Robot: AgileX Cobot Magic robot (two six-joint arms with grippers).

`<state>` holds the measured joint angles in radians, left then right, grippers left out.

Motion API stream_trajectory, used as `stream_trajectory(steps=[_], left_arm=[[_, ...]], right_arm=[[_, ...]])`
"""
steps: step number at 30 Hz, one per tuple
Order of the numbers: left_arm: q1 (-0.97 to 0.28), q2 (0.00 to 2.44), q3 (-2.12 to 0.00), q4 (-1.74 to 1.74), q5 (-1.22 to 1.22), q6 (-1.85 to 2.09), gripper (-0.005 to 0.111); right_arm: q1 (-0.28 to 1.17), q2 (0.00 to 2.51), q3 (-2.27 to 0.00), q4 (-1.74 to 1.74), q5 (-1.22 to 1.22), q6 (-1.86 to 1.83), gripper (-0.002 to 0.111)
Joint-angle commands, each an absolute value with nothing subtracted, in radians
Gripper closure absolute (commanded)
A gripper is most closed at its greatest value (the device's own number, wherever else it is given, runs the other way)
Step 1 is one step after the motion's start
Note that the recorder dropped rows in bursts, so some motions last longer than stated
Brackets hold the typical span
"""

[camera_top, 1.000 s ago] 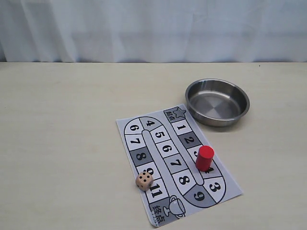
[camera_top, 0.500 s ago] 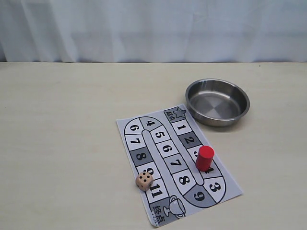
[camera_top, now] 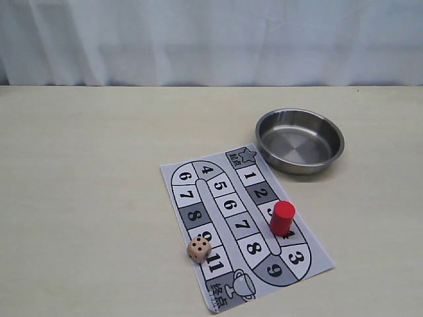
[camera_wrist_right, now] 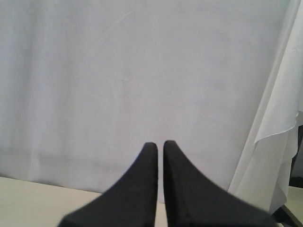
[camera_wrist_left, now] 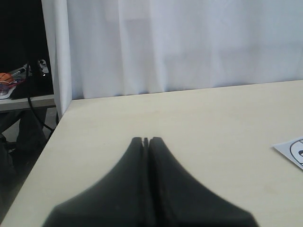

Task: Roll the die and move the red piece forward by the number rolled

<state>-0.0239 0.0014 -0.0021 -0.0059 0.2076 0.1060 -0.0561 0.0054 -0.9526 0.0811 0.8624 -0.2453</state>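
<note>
The die [camera_top: 199,249], a pale tan cube with dark pips, rests at the left edge of the printed board [camera_top: 173,173], beside square 11. The red piece [camera_top: 282,218], an upright cylinder, stands on the board's right-hand track just past square 2. Neither gripper appears in the exterior view. In the left wrist view my left gripper [camera_wrist_left: 146,140] is shut with nothing in it, well above bare table, with one corner of the board [camera_wrist_left: 291,151] in sight. In the right wrist view my right gripper [camera_wrist_right: 160,143] faces the white curtain, its fingers nearly touching and holding nothing.
A round steel bowl [camera_top: 264,125] sits behind the board at the right, with nothing in it. A white curtain [camera_top: 211,39] closes off the back of the table. The table's left edge [camera_wrist_left: 52,137] shows in the left wrist view, with dark clutter beyond it.
</note>
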Motion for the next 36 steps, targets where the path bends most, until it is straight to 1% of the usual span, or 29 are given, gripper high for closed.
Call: stream_trajectory(steps=[1, 7, 12, 17, 24, 36], left_arm=[[-0.025, 0.0, 0.0, -0.009, 0.196, 0.101, 0.107], [-0.025, 0.0, 0.0, -0.009, 0.196, 0.101, 0.107], [-0.025, 0.0, 0.0, -0.009, 0.196, 0.101, 0.107], [-0.025, 0.0, 0.0, -0.009, 0.196, 0.101, 0.107], [-0.025, 0.0, 0.0, -0.009, 0.196, 0.101, 0.107], [-0.025, 0.0, 0.0, -0.009, 0.196, 0.101, 0.107]], right_arm=[[-0.053, 0.0, -0.95, 0.07, 0.867, -0.249, 0.104], [-0.053, 0.0, -0.89, 0.07, 0.807, -0.246, 0.104], [-0.053, 0.0, -0.794, 0.075, 0.712, -0.246, 0.104], [-0.053, 0.0, -0.685, 0.113, 0.681, -0.246, 0.104], [-0.053, 0.0, -0.506, 0.113, 0.404, -0.254, 0.104], [-0.053, 0.0, -0.223, 0.12, 0.066, -0.252, 0.104]])
